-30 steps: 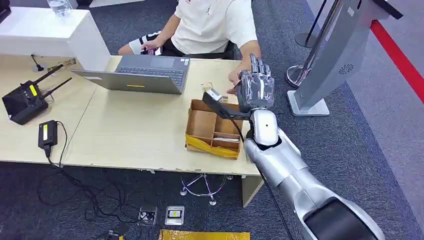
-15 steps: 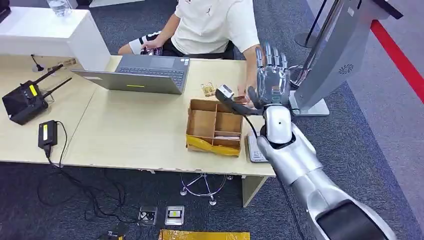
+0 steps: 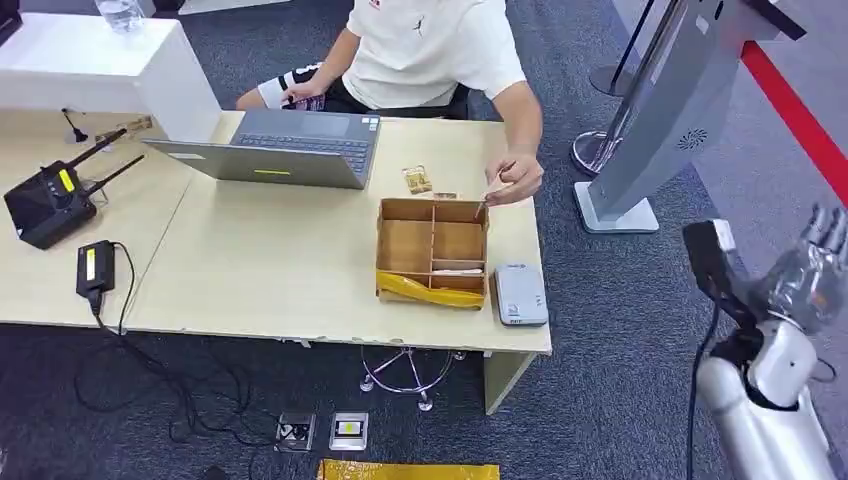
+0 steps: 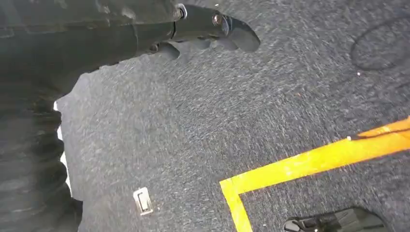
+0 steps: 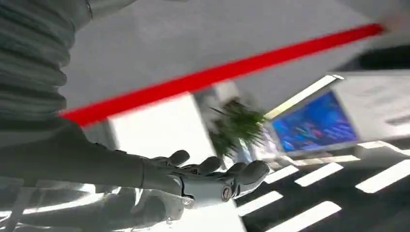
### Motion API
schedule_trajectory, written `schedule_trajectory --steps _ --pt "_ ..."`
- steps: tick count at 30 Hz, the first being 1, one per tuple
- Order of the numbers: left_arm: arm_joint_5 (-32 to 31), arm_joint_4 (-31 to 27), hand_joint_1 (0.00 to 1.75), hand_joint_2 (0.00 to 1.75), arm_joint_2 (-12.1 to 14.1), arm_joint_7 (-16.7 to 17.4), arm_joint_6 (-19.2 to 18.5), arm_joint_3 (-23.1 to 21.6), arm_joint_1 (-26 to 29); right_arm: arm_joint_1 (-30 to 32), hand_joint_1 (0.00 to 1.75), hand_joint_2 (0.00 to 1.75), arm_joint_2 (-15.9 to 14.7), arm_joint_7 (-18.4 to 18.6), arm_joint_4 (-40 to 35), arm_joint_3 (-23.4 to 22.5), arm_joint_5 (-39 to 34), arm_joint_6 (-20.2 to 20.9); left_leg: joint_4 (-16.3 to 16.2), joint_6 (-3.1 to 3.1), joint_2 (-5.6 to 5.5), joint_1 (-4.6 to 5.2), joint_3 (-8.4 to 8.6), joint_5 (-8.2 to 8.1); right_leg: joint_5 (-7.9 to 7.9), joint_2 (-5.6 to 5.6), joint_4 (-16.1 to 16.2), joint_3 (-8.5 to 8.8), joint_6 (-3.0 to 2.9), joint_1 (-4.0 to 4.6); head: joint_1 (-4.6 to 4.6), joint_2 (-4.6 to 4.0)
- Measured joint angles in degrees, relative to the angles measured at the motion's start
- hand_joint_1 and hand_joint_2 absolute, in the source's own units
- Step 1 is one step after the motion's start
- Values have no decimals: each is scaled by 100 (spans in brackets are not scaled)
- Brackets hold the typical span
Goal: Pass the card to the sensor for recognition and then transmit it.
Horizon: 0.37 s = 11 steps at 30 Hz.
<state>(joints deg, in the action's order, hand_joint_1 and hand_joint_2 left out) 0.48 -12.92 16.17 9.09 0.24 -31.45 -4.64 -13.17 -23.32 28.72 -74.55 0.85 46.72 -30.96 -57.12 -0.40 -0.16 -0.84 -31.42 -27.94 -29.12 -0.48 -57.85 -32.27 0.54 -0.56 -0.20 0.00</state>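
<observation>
A: Fingers (image 5: 212, 170) of the right hand (image 3: 812, 272) lie stretched out and apart, nothing in them; it hangs off the counter's right edge, over carpet.

B: Left hand?

A: Open, over carpet; cannot tell whether it is moving.

B: Card?

A: The card (image 3: 483, 206), a thin sliver hard to make out, appears pinched in the person's hand (image 3: 515, 180) at the far right corner of the divided box (image 3: 432, 250).

B: Step?

A: Judged: handover done, card delivered. The sensor (image 3: 520, 293) sits near the counter's (image 3: 270, 260) front right corner. Next likely calls for a fresh card.

B: Room?

A: Laptop (image 3: 280, 146) at the far edge, router (image 3: 50, 200) at the left; grey kiosk (image 3: 660, 110) beyond.
</observation>
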Motion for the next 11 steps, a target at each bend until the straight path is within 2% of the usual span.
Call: schedule_trajectory --steps 2,5,6,10,11 --pt "81 0 0 175 2 76 42 50 0 394 0 175 -26 -229 276 -340 -659 -274 2 -6 7 -3 2 -4 -2 8 0 -3 -3 3 -2 0" --pt "124 0 0 175 0 160 48 133 0 745 0 175 13 -912 1258 -699 -1670 -485 3 -7 6 -8 0 -4 -3 6 -1 -1 -3 8 0 0" --pt "116 0 0 175 0 170 46 146 2 797 0 175 33 -1098 1530 -733 -1788 -465 4 -7 7 -9 0 -4 -3 8 -1 -1 -4 9 2 0" --pt "113 0 0 175 0 170 46 149 2 810 0 175 33 -1131 1534 -734 -1790 -460 3 -7 7 -10 1 -4 -3 9 -1 -2 -4 9 2 0" --pt "96 0 0 175 0 173 46 153 -1 846 0 175 59 -1277 1759 -747 -1853 -417 4 -8 8 -10 0 -4 -3 11 -2 -2 -4 10 0 0"
